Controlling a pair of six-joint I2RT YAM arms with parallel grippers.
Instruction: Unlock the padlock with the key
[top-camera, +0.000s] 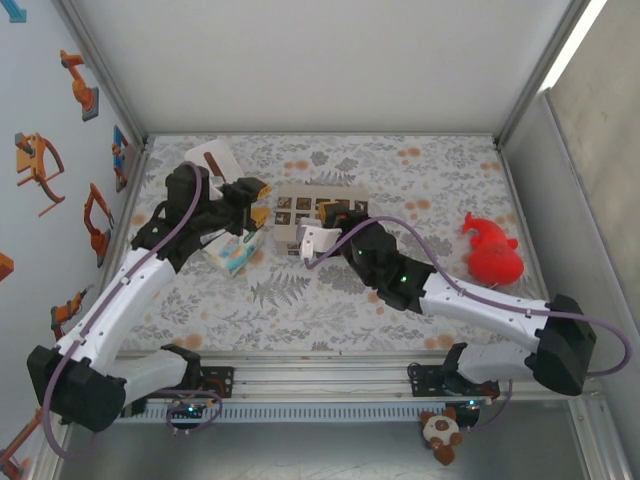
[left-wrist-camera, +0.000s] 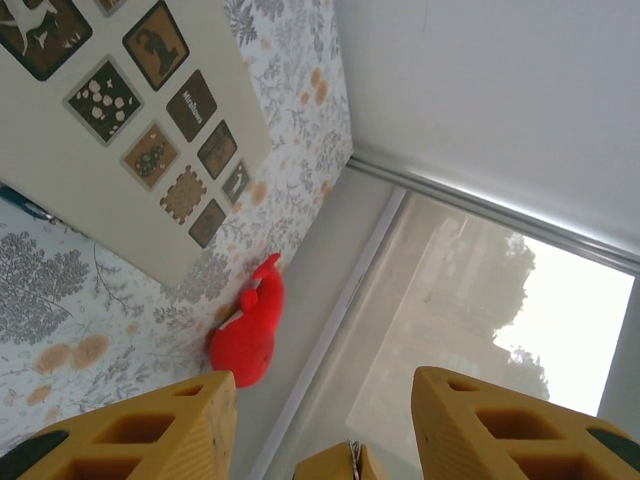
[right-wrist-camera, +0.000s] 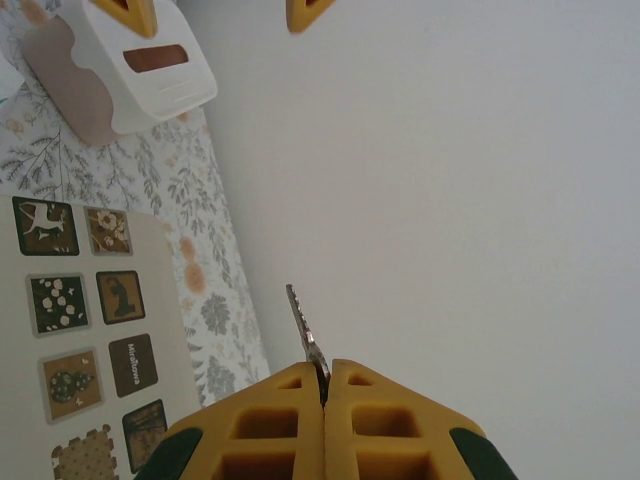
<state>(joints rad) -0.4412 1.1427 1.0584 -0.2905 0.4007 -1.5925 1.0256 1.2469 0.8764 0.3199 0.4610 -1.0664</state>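
Right wrist, key pinched between closed right jaws; blade jutting out

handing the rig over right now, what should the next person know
Right gripper: shut on the key, with the blade sticking out past the fingertips.
Left gripper: fingers apart. A brass-coloured piece low between them may be the padlock, but I cannot tell.
Done: key in hand.
Left: put the key in the lock, turn it, open the shackle.

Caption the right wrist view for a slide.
Right pincer shut on the key, blade jutting from the tips; floral table and picture card to the left.
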